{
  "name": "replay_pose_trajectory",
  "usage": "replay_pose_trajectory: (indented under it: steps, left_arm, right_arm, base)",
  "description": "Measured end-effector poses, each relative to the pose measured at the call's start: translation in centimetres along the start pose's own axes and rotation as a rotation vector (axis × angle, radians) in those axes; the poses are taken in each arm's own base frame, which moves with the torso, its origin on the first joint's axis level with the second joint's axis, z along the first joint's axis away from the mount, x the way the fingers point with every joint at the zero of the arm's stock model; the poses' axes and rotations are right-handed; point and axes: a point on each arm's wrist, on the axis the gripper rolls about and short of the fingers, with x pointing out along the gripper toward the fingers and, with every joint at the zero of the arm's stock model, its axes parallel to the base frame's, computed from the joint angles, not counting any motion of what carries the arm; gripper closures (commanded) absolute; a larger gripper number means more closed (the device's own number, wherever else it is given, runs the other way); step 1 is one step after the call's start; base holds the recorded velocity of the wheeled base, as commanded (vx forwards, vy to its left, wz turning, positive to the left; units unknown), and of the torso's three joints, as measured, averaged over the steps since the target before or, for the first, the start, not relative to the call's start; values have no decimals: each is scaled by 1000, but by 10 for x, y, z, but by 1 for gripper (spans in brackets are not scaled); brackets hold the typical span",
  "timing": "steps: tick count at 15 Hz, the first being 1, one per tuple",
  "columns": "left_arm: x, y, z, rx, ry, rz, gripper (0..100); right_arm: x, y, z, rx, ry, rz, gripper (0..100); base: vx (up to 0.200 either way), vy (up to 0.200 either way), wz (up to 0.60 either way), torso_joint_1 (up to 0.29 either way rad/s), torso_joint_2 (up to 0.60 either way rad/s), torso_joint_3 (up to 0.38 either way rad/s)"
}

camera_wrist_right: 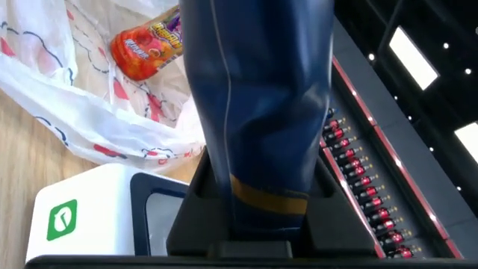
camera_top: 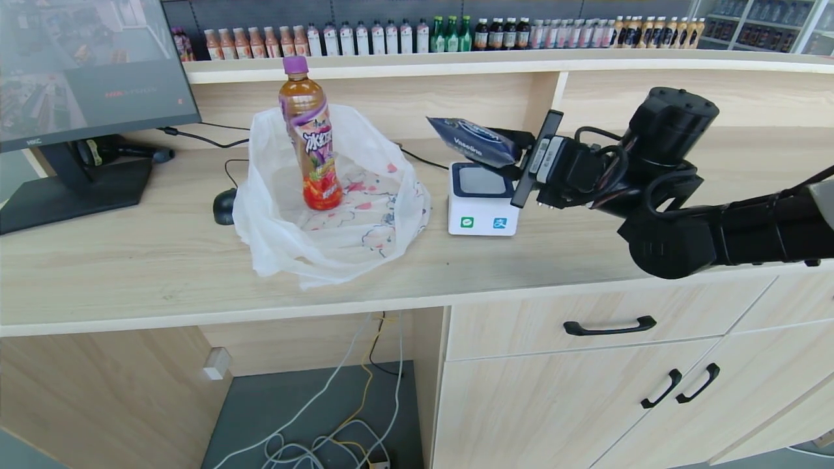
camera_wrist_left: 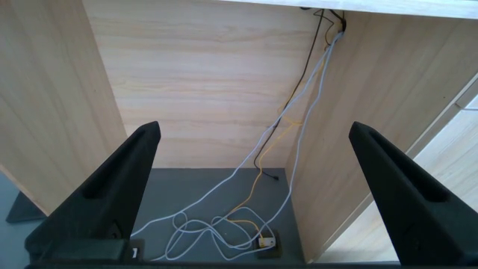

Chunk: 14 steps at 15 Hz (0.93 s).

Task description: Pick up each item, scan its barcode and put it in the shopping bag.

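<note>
counter (camera_top: 130, 260): carries bag and scanner
shopping bag (camera_top: 280, 221): open, left of scanner
bottle (camera_top: 311, 140): upright inside the bag
scanner (camera_top: 483, 212): white box, just beside the bag
pouch (camera_top: 470, 141): dark blue, just above scanner
right gripper (camera_top: 521, 153): clamped on pouch
left gripper (camera_wrist_left: 254, 187): spread wide, empty, under counter

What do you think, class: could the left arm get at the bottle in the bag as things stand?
Probably not directly: the left hand hangs open under the counter, whose top lies between it and the bottle.
</note>
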Motion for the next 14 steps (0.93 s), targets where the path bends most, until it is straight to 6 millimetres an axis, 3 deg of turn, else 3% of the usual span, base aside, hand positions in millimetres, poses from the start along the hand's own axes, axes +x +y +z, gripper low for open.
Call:
replay_pose_trajectory:
  steps: [8,14]
  left_arm:
    - [0,0,0,0,0,-1,0]
    - [0,0,0,0,0,0,0]
  right_arm:
    - [1,-28,49,247,63,-162,100]
    - [-22,-10,85,565,126,-422,100]
  base:
    - [0,0,0,0,0,0]
    - [0,0,0,0,0,0]
